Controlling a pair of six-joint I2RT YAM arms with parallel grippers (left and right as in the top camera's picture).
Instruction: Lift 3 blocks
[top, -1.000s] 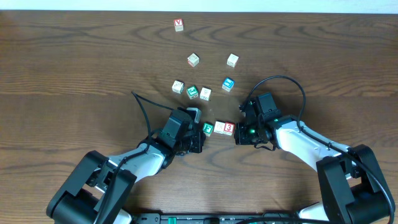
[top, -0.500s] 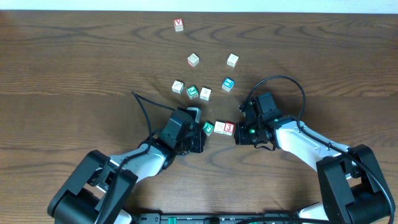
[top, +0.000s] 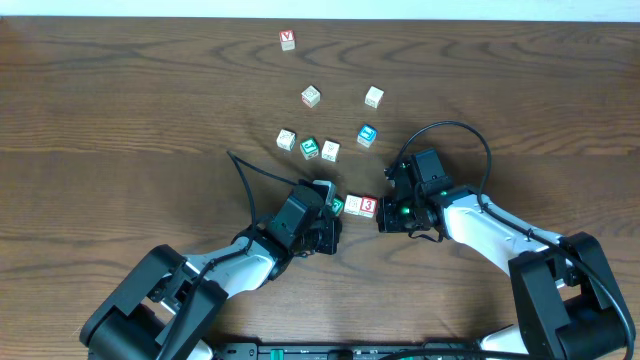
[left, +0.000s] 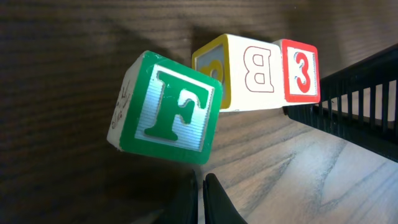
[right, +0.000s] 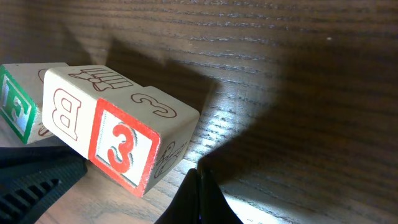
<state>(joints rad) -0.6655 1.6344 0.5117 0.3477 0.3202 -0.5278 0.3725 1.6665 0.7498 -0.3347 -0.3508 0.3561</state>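
Note:
Three blocks lie in a row on the table between my two grippers. The green "F" block is turned at an angle, its corner against the pale "B" block. The red "3" block sits flush on the pale block's other side. My left gripper is shut and empty, its tip just short of the "F" block. My right gripper is shut and empty, its tip close beside the "3" block's corner. I cannot tell whether either tip touches.
Behind the row are several loose cubes: a green-faced one, a blue-faced one, pale ones and a red-marked one near the far edge. A black cable loops over the right arm.
My left arm has slid right, bringing its shut tip up to the "F" block, which has shifted slightly toward the pale block. The right arm has not moved.

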